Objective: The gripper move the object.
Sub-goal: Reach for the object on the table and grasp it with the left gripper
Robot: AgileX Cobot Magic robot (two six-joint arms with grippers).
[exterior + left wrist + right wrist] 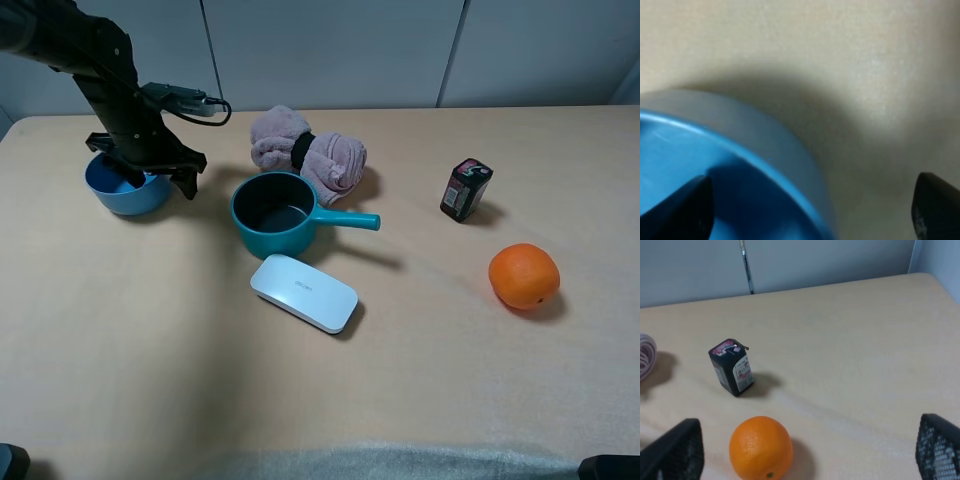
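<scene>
The blue bowl (125, 188) stands at the far left of the table. My left gripper (158, 178) is low over the bowl's right side, open, with one finger inside the bowl and the other outside its wall. In the left wrist view the bowl (715, 155) fills the lower left, and the gripper (810, 200) straddles its rim with one dark finger (682, 210) inside and the other well outside, apart from the wall. My right gripper (810, 450) is open and empty, above the table near the orange (761, 447).
A teal pot with a handle (280, 213) stands right of the bowl. A pink rolled cloth (308, 150) lies behind it and a white flat case (303, 292) in front. A small dark carton (466, 188) and an orange (523, 275) are at the right.
</scene>
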